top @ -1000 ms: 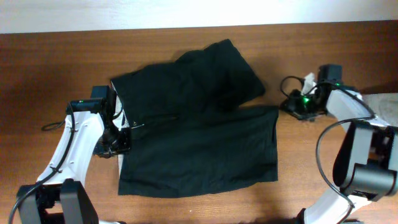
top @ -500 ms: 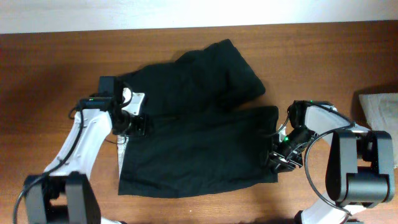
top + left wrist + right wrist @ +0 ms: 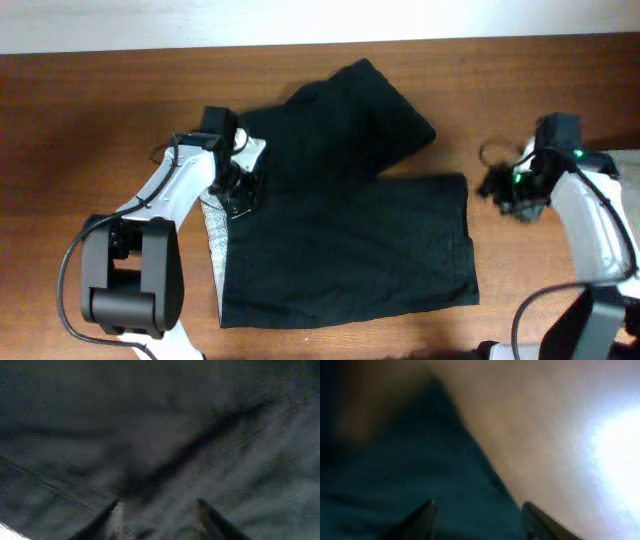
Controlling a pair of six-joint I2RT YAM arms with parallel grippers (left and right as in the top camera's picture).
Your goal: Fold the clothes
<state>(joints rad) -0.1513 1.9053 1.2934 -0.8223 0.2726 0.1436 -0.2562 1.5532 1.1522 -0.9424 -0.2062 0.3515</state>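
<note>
The left pincer point(image 3: 157, 521) has its two fingers spread, pushing down on black cloth, and nothing is pinched between them. A second ago it sat at the left edge of the clothes point(image 3: 350, 240); now it is further up and on top of them. The right pincer point(image 3: 503, 190) is spread too and holds nothing. It has let go of the right edge and now sits just beside it, over the bare table point(image 3: 80, 120). The clothes have slid to the right, and more of the grey strip point(image 3: 212, 238) shows. I think no fold is made yet. The top leg lies crooked and lumpy, and that stands in the way.
</note>
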